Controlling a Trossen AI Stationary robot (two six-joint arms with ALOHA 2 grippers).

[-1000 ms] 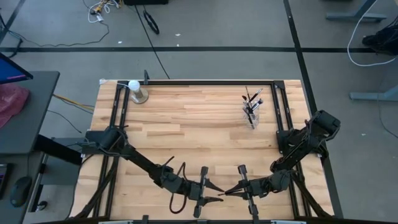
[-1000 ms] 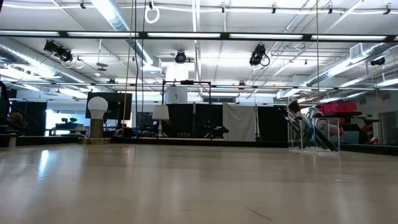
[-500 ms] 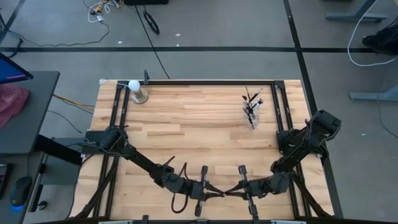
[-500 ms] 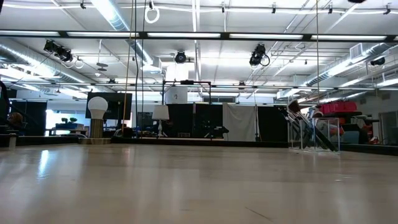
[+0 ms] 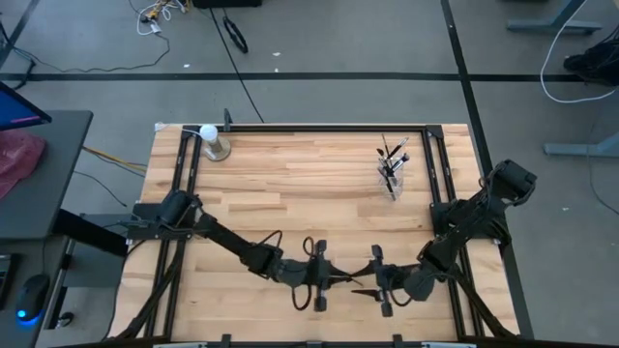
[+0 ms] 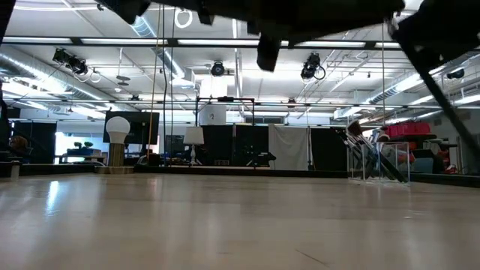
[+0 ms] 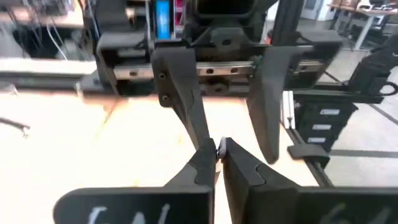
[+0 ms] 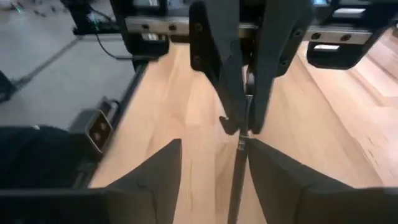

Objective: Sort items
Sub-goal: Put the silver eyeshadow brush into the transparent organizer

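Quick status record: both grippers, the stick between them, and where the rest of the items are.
left gripper: near table edge, jaws shut on stick
right gripper: facing left gripper, jaws open around stick
stick: thin, dark, held between the two grippers
other items: upright in clear cup, far right
light bulb: far left corner

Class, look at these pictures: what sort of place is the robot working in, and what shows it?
Probably a robotics lab in an open industrial hall: exposed ceiling ducts, a wooden table in a dark frame, and cables on the bare floor.

Overhead looks down; low looks level (wrists face each other).
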